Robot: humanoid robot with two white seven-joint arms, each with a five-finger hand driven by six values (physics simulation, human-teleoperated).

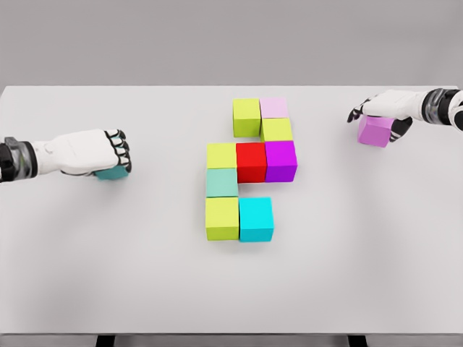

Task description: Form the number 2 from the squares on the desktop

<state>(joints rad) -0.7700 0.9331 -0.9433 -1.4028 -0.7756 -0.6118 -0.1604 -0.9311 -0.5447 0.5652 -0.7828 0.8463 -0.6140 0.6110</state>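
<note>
A white desktop (pixel 87 275) is noted under a grey backdrop. The partial figure of cubes (pixel 246 170) is found at centre. At nine o'clock, a teal cube (pixel 112 173) is enclosed by the left hand (pixel 108 153); at two o'clock, a violet cube (pixel 375 131) is beneath the open right hand (pixel 383 108). The cubes are judged rigid, light and best taken across opposite flat faces.

White table (pixel 87 275), coloured cubes (pixel 239 218)

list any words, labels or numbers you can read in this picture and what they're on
None: no printed text, label, brand or number shows anywhere.
The cubes, such as the red cube and the cyan cube, have plain coloured faces.
The white table is unmarked.
The left hand and right hand carry no readable markings.
</note>
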